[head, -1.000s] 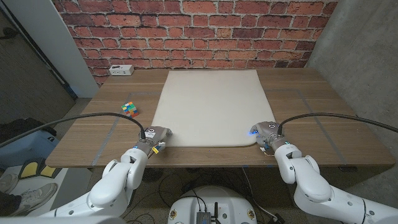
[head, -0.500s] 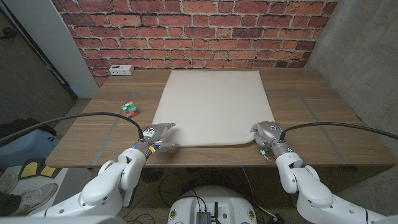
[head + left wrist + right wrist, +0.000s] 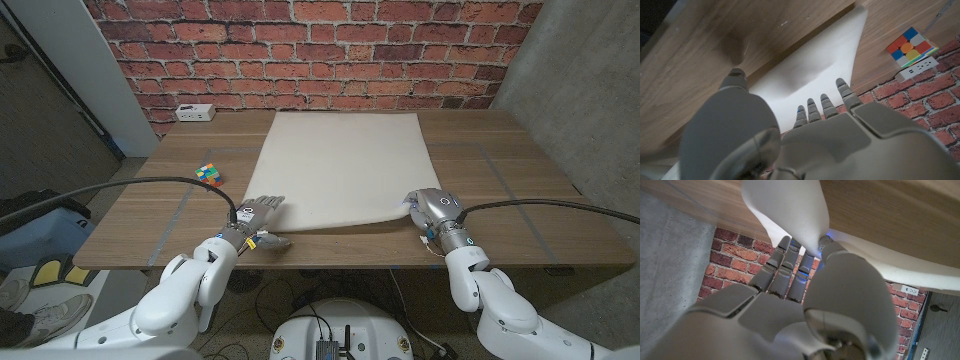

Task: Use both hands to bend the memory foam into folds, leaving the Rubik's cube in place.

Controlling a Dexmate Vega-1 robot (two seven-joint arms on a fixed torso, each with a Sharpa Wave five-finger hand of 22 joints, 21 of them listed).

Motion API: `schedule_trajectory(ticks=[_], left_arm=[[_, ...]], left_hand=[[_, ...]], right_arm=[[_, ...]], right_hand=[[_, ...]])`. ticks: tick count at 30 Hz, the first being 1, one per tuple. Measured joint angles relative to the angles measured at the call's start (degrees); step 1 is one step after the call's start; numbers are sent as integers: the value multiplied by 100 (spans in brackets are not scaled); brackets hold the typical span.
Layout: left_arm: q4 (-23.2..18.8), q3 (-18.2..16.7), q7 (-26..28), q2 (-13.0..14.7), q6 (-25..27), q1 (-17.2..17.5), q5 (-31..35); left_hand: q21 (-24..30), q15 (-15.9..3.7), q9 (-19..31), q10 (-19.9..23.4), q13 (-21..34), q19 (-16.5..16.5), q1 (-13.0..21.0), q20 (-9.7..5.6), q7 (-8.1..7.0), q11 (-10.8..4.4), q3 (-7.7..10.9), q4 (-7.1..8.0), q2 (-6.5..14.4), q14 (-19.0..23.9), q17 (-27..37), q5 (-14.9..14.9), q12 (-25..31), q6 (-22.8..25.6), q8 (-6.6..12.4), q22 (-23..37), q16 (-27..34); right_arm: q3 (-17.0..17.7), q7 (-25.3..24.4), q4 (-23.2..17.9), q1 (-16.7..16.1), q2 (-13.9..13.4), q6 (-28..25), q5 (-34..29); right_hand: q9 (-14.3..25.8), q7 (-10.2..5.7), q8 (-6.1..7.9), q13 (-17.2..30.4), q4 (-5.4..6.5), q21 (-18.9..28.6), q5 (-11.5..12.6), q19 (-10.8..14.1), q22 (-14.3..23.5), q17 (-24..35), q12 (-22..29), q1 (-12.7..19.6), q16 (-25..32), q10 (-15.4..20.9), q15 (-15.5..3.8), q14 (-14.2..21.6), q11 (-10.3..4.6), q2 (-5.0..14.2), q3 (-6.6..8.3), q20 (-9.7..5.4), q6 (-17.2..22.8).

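Observation:
A cream memory foam sheet lies in the middle of the wooden table. My left hand is at its near left corner, with the fingers stretched over the top and the thumb at the near edge, not pinching it. My right hand grips the near right corner, which is lifted and curled. In the right wrist view the foam bends between the thumb and fingers. A Rubik's cube sits on the table, left of the foam and apart from it.
A white power strip lies at the table's far left corner, below the brick wall. Black cables run from both wrists over the table's sides. Bare wood shows to the right of the foam.
The left hand's fingers have stretched out over the foam's near left corner. The right hand has lifted the near right corner, so the foam's near edge now curves up.

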Motion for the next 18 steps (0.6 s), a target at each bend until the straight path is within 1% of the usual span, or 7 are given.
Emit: schedule_trajectory(ticks=[4,7,10,11,12,14,18], left_arm=[[184,150,40,-168,135,-11,581],[344,209,196,-325,218,15,969],[519,219,448,-522,272,87,1222],[572,207,599,-595,281,125,1280],[582,203,633,-609,281,133,1290],[673,116,990,-748,272,223,1311],[700,-55,1447,-872,170,354,1174]], left_hand=[[89,-162,0,327,-17,430,769,-85,22,-156,309,-390,491,389,-9,-15,120,350,91,2,52],[190,-262,0,753,-17,746,1278,-156,-2,-264,512,-670,883,747,-23,-206,240,752,165,17,74],[362,-285,16,1489,-17,1122,1785,-214,-108,-329,832,-775,1390,1410,-19,-466,419,1586,327,64,185],[450,-290,16,1762,-17,1259,1896,-217,-135,-328,999,-717,1506,1655,-10,-524,474,1998,413,96,196],[549,-297,27,2032,-17,1385,1894,-214,-123,-313,1198,-575,1615,1891,3,-566,520,2467,512,127,224],[754,-311,31,2517,-17,1620,1814,-208,-26,-276,1589,-198,1692,2322,8,-618,585,3306,653,189,240],[1102,-347,92,3263,-17,2025,1607,-249,68,-308,2080,293,1672,3058,2,-619,652,4129,707,229,273]], right_arm=[[222,-214,-59,-139,29,204,276],[376,-352,-92,-235,40,351,459],[495,-473,-116,-319,43,482,625],[537,-512,-126,-347,44,523,676],[554,-522,-130,-359,43,533,690],[628,-594,-155,-414,40,597,781],[713,-662,-204,-494,10,629,850]], right_hand=[[49,0,38,33,21,20,33,0,0,2,48,1,-43,0,0,0,0,0,21,0,0],[83,0,61,37,26,45,33,0,0,26,88,2,-43,0,0,0,0,0,33,0,0],[117,21,86,38,19,45,56,0,0,29,92,2,-74,-1,0,1,1,0,68,0,-21],[126,20,86,79,19,45,61,0,0,51,103,3,-88,-1,0,1,1,0,69,0,-21],[151,21,87,79,20,45,61,-1,0,55,120,3,-88,-1,0,1,1,0,69,0,-21],[167,21,108,80,13,46,83,-1,-1,55,147,4,-153,-2,0,1,2,1,98,0,-21],[239,21,150,80,27,84,116,-39,-1,56,192,11,-230,-2,8,-31,2,6,125,-6,-21]])
